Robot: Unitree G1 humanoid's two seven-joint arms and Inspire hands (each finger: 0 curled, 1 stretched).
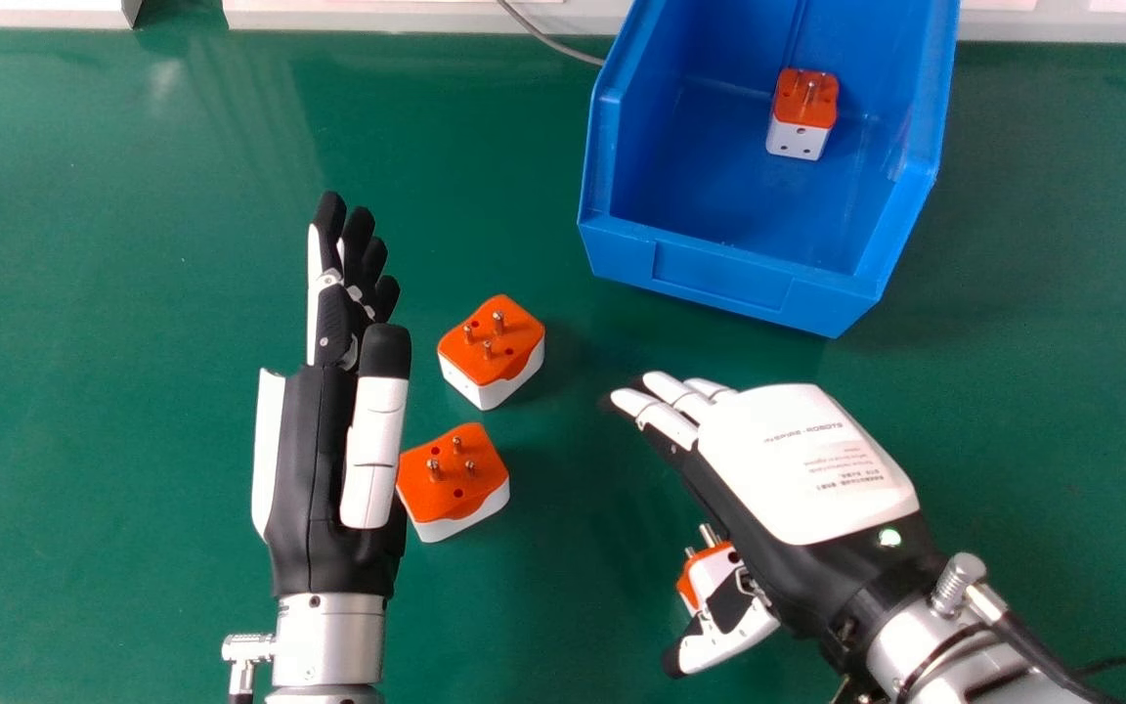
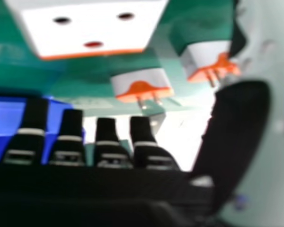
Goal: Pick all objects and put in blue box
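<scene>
Blue box (image 1: 729, 279) seen at the far side of the green table (image 1: 113, 440), its low front lip turned toward the robot, presumably so that things could be dropped in over it. One boxed adapter (image 1: 800, 143) was found inside, pins up. Three more were left outside: the far adapter (image 1: 514, 330) and the near adapter (image 1: 473, 494) were spaced apart, pins up, between the hands; the third adapter (image 1: 707, 569) was partly hidden below the right hand (image 1: 807, 469). That placement was read as a grasp being lined up, the adapter being framed between palm side and thumb.

Right hand was held back upward, wrist toward the near right, fingers pointed to the far left. Fingers were spread long and nearly straight, thumb set wide of them; nothing was seen clasped. (Whether the thumb was touching the third adapter could not be told.) A closing of thumb and fingers would be called for next, with care that the adapter not be tipped or nudged away.

Left hand (image 1: 311, 460) was held on edge, palm turned inward, fingers extended forward and empty, thumb raised. The near adapter was partly covered by it in the head view; contact could not be judged.
</scene>
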